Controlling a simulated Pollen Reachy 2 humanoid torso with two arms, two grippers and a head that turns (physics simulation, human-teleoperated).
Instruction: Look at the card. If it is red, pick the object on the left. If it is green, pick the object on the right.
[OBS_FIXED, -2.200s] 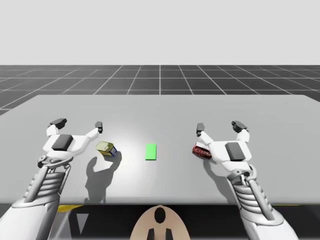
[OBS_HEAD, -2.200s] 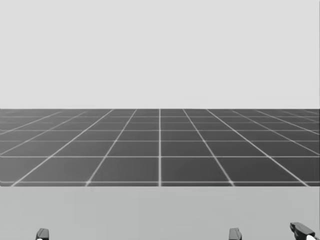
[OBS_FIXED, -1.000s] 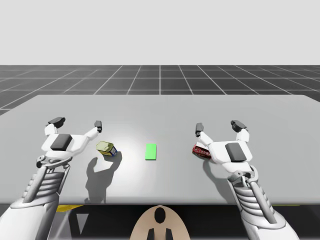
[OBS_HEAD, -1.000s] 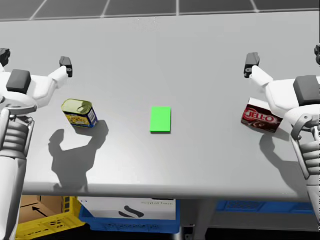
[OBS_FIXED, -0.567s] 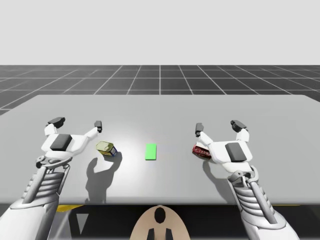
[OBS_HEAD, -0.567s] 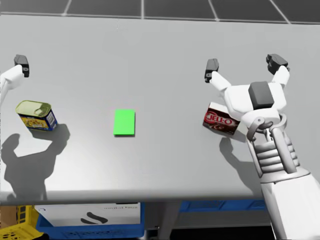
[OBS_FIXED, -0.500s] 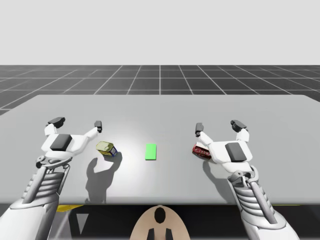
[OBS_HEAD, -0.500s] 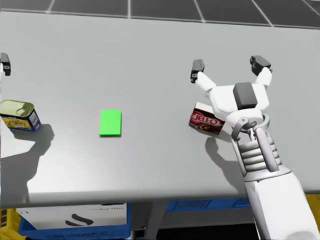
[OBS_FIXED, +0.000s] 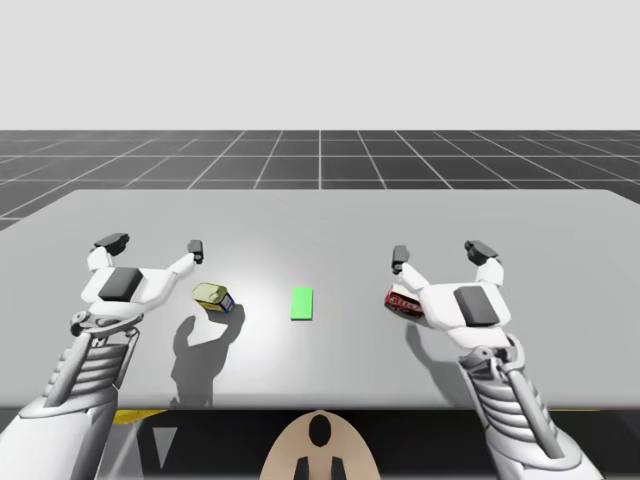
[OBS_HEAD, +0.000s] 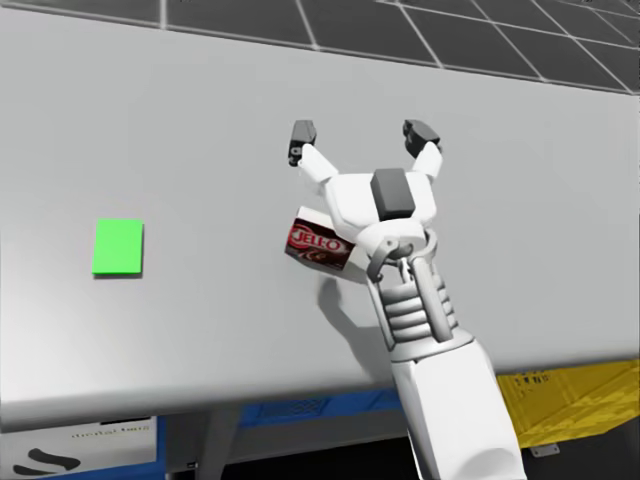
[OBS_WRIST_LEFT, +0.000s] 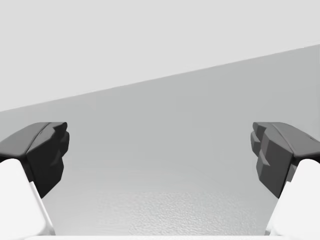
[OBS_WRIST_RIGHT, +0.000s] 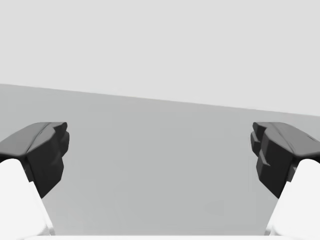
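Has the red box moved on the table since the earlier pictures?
No. In the fixed high view the red box keeps its place to the right of the green card; my head has turned.

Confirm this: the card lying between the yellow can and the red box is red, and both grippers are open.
No: the card is green, not red, as the high view shows. It does lie between the yellow can and the red box, and my left gripper and right gripper are open.
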